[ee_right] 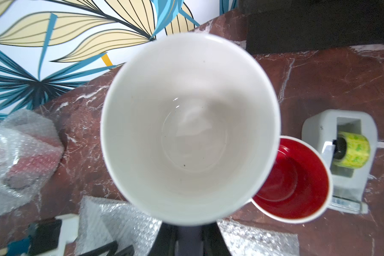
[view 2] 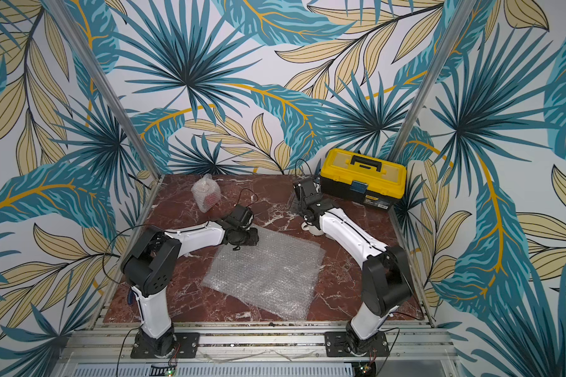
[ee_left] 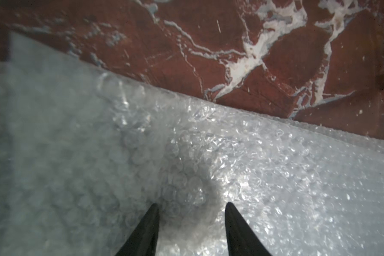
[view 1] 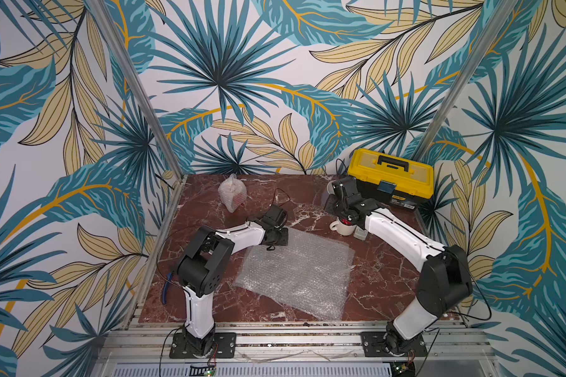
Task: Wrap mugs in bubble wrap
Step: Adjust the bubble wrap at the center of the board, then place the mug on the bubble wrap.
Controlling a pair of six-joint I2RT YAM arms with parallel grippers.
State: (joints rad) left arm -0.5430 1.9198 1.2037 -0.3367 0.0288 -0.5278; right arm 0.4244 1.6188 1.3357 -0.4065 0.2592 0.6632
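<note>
My right gripper point(ee_right: 189, 230) is shut on the pale lavender mug point(ee_right: 190, 128), whose white inside fills the right wrist view and hides the fingertips. In a top view that mug point(view 1: 329, 192) shows as a pale patch beside the gripper point(view 1: 336, 203). The white mug with red inside point(ee_right: 292, 179) stands on the table just beside it point(view 1: 342, 227). A flat bubble wrap sheet point(view 1: 298, 271) lies mid-table. My left gripper point(ee_left: 192, 207) is low over its far left corner point(view 1: 276, 237), fingers apart on the sheet point(ee_left: 264, 159). A red mug in a bubble wrap bundle point(view 1: 232, 192) sits at the back.
A grey tape dispenser point(ee_right: 341, 155) with a greenish roll stands next to the white mug. A yellow and black toolbox point(view 1: 391, 178) is at the back right corner. A blue-handled tool point(view 1: 169, 285) lies on the table near its left edge.
</note>
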